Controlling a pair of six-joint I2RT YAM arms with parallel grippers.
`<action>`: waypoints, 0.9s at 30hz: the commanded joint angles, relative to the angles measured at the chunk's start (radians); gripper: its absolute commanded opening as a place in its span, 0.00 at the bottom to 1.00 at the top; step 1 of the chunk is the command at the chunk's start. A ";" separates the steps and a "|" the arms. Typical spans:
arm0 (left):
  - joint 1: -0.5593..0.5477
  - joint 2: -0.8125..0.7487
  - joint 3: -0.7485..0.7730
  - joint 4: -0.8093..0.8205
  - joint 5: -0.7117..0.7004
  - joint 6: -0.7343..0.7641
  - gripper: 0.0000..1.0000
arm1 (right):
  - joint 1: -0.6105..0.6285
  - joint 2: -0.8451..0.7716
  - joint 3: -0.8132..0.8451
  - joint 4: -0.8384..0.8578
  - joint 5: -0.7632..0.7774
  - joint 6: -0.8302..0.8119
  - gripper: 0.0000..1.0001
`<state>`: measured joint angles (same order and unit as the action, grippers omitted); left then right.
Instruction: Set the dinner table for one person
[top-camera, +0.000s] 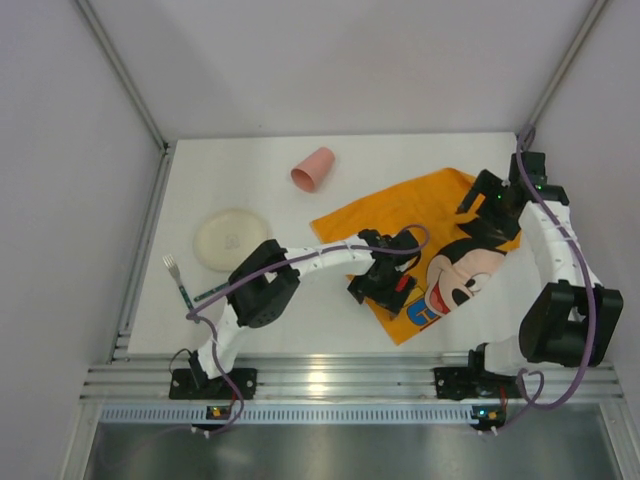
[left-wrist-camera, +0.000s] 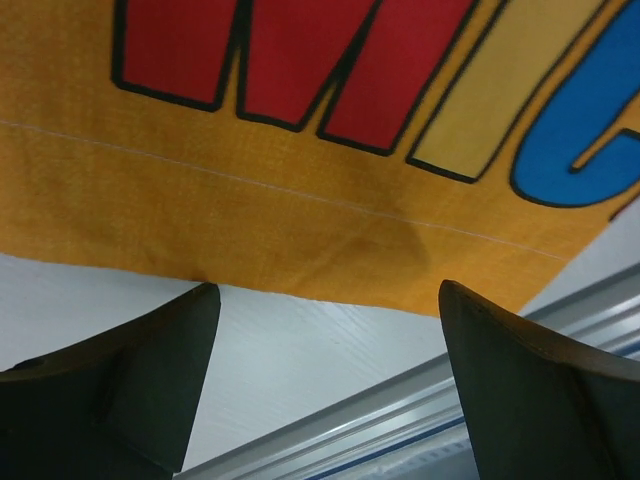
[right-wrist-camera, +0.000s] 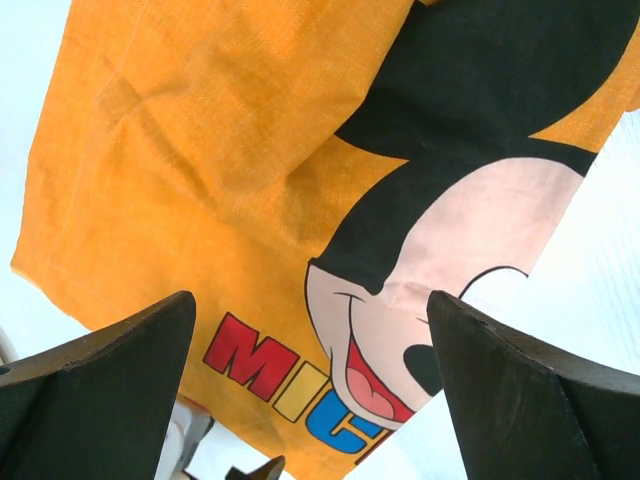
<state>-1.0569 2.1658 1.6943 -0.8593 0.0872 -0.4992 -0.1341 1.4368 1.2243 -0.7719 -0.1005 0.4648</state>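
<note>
The white dinner table (top-camera: 275, 310) carries an orange Mickey Mouse cloth (top-camera: 420, 225), spread slantwise at centre right. A cream plate (top-camera: 232, 238) lies at the left with a fork (top-camera: 178, 279) in front of it. A pink cup (top-camera: 312, 168) lies on its side at the back. My left gripper (top-camera: 384, 288) is open and empty, low over the cloth's near left edge (left-wrist-camera: 300, 200), with bare table (left-wrist-camera: 300, 350) between its fingers. My right gripper (top-camera: 482, 196) is open and empty, above the cloth's far right part (right-wrist-camera: 200, 150).
Aluminium rails (top-camera: 330, 378) run along the table's near edge and its left side; the near rail shows in the left wrist view (left-wrist-camera: 400, 400). White walls close in the back and both sides. The left arm's tip (right-wrist-camera: 250, 468) shows in the right wrist view.
</note>
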 joint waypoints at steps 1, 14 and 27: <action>-0.005 0.031 0.041 -0.015 -0.024 0.014 0.95 | -0.006 -0.050 -0.014 -0.032 0.018 0.005 1.00; -0.012 0.121 -0.056 0.072 -0.018 0.053 0.00 | -0.032 -0.101 -0.049 -0.090 0.051 -0.026 1.00; 0.147 -0.076 -0.283 -0.059 -0.305 0.146 0.00 | -0.032 -0.105 -0.075 -0.081 0.054 -0.026 1.00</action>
<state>-1.0374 2.1067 1.5665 -0.7662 0.0296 -0.4107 -0.1558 1.3624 1.1435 -0.8570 -0.0544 0.4450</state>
